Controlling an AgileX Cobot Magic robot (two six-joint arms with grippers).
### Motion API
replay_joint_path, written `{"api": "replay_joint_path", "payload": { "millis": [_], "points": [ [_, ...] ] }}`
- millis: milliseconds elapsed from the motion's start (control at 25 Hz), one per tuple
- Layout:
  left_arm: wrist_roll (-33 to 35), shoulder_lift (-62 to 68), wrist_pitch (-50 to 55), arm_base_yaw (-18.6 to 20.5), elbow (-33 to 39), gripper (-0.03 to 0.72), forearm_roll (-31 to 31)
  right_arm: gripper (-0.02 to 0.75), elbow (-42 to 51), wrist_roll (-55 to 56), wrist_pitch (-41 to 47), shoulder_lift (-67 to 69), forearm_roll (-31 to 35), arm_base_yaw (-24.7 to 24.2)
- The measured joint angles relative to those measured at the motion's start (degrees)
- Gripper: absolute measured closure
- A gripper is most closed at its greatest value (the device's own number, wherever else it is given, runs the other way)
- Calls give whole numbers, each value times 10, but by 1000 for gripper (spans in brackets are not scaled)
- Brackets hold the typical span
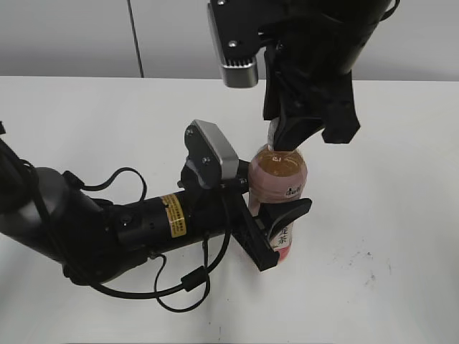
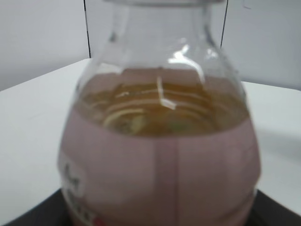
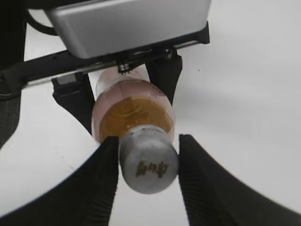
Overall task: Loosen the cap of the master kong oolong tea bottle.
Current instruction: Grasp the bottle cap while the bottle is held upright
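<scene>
Plastic, clear and smooth, forms the master kong oolong tea bottle (image 1: 281, 188), which stands upright near the middle of the white table (image 1: 401, 179). Its rounded shoulder narrows to a short neck, amber tea fills it up to the shoulder, and a pink label with dark characters wraps the body below. In the left wrist view the bottle (image 2: 160, 155) fills the frame, blurred, with bright glints on the curved shoulder. The cap (image 3: 149, 160) is a small round screw cap, greyish white from above, with a dark printed mark on its flat top; its side is too blurred there to make out any texture.

The left gripper (image 1: 276, 226), matte black with flat fingers, reaches in level from the lower left and clamps the labelled body of the bottle from both sides. Its arm lies low over the table, a yellow sticker on its black cylinder, loose black cables looping around it and a silver camera block riding on the wrist.

The right gripper (image 3: 148, 165) comes down from above, its arm close to vertical over the bottle. Its curved black fingers (image 3: 101, 181), with finely ribbed inner faces, sit on either side of the cap; both are right at its sides, but whether the cap is truly pinched cannot be told.
</scene>
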Motion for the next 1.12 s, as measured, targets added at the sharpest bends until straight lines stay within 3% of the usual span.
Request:
{"api": "replay_joint_path", "payload": {
  "millis": [160, 280, 480, 680, 840, 1120],
  "points": [
    [-1, 0, 0, 0, 0, 288, -1, 244, 0, 79, -1, 0, 27, 0],
    [-1, 0, 0, 0, 0, 288, -1, 171, -3, 184, -1, 0, 29, 0],
    [-1, 0, 0, 0, 0, 288, -1, 160, -48, 485, -1, 0, 23, 0],
    [-1, 0, 0, 0, 0, 288, -1, 160, -68, 754, -1, -1, -52, 0],
    [-1, 0, 0, 0, 0, 288, -1, 172, -62, 826, 0, -1, -59, 0],
    [-1, 0, 0, 0, 0, 288, -1, 204, -10, 839, 0, -1, -27, 0]
  ]
}}
